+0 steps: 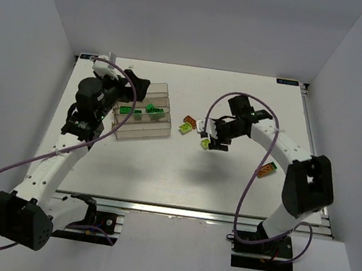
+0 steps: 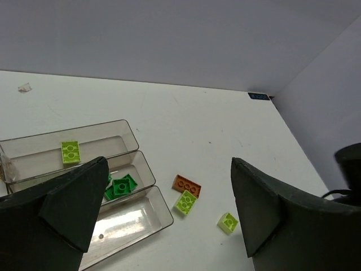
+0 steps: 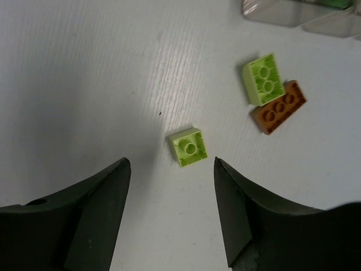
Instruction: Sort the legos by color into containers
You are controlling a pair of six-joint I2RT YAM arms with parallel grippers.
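Note:
The containers [image 1: 143, 125] are clear bins joined side by side at the table's left. In the left wrist view one bin [image 2: 113, 132] holds a lime lego [image 2: 70, 152], and the middle bin holds dark green legos [image 2: 120, 186]. My left gripper [image 2: 169, 164] hangs open above them, holding nothing. Right of the bins, on the table, lie an orange lego [image 3: 279, 106], a lime lego [image 3: 263, 79] touching it, and a small lime lego [image 3: 188, 147] turned studs-down. My right gripper [image 3: 172, 164] is open just short of that small one. Another orange lego [image 1: 268, 169] lies far right.
The nearest bin [image 2: 124, 223] has nothing in it. White walls enclose the table on three sides. A purple cable loops off each arm, and the right arm's elbow [image 1: 309, 180] stands near the right edge.

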